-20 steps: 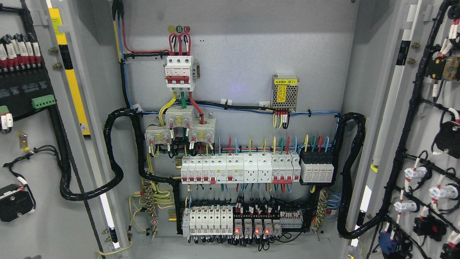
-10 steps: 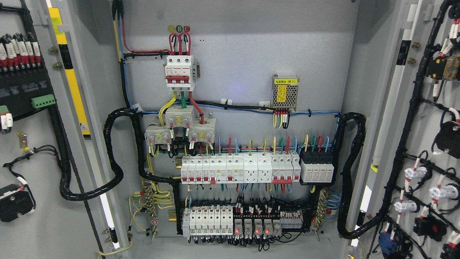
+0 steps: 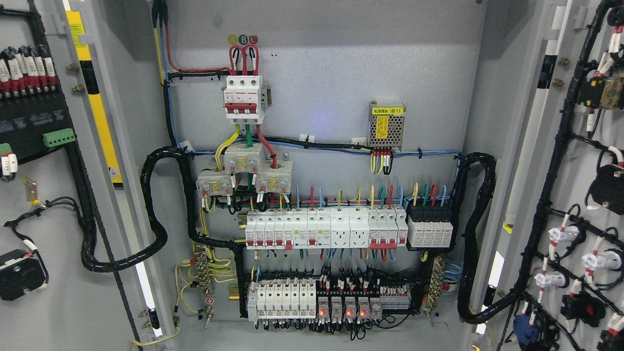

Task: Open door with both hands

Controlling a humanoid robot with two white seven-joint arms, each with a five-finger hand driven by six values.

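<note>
Both grey cabinet doors stand swung wide. The left door [image 3: 53, 292] shows its inner face with wired black modules along the picture's left edge. The right door [image 3: 580, 161] shows its inner face at the right edge, with a black cable loom and white and black parts. Between them the cabinet's back panel [image 3: 331, 73] is fully exposed. Neither of my hands nor any arm appears in the head view.
A white three-pole breaker [image 3: 243, 97] with a red switch sits at the upper middle, a small power supply [image 3: 386, 125] to its right. Two rows of white breakers [image 3: 326, 229] and relays [image 3: 336, 302] fill the lower panel. Black corrugated cable loops [image 3: 156, 214] run to each door.
</note>
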